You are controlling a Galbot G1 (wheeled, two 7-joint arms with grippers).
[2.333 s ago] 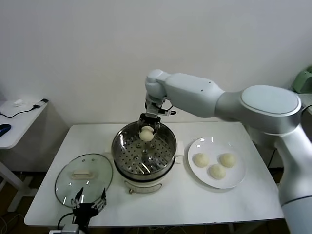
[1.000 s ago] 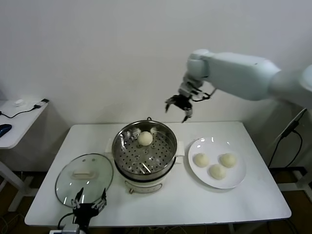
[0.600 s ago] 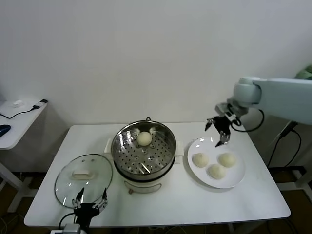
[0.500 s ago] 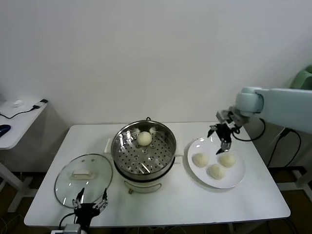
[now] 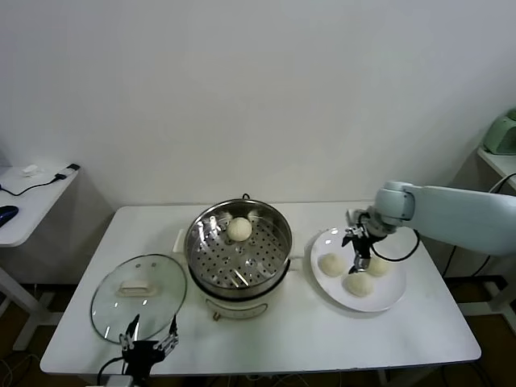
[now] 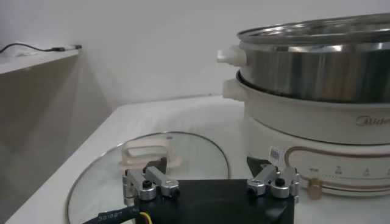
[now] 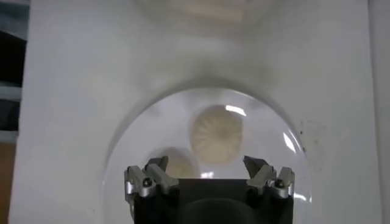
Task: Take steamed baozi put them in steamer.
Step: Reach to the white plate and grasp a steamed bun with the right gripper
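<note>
Landmark: the steamer (image 5: 239,254) — steel pot with a perforated tray, on its white base at the middle of the table (image 5: 282,339).
Bun already in: one baozi (image 5: 239,229) rests on the tray, toward the far side of the steamer.
Buns to go: three baozi on the white plate (image 5: 387,297), just to the right of the steamer — the nearest to the steamer (image 5: 331,264), one toward the table's front edge (image 5: 359,284), and one farther from the steamer (image 5: 376,266), partly hidden by the gripper.
Right gripper: (image 5: 356,248) low over the plate, right of the steamer; jaws spread wide, nothing between them. Its wrist view shows a bun (image 7: 216,134) ahead of the fingers and a second (image 7: 181,165) tucked close under them.
Left gripper: (image 5: 148,348) parked at the table's front edge, left of the steamer and just beside the glass lid (image 5: 139,288); jaws spread, empty.
Step in hand: lining up on a plate bun, by my judgement — no contact visible yet.
Risk, crowding: the three buns sit close, so a finger coming down between two could shove a neighbour toward the plate's rim.
Risk, squeeze: soft dough may dent or tear under a hard pinch, or slip from an off-centre one.
Risk, carry: a low path back could clip the steamer's rim.
</note>
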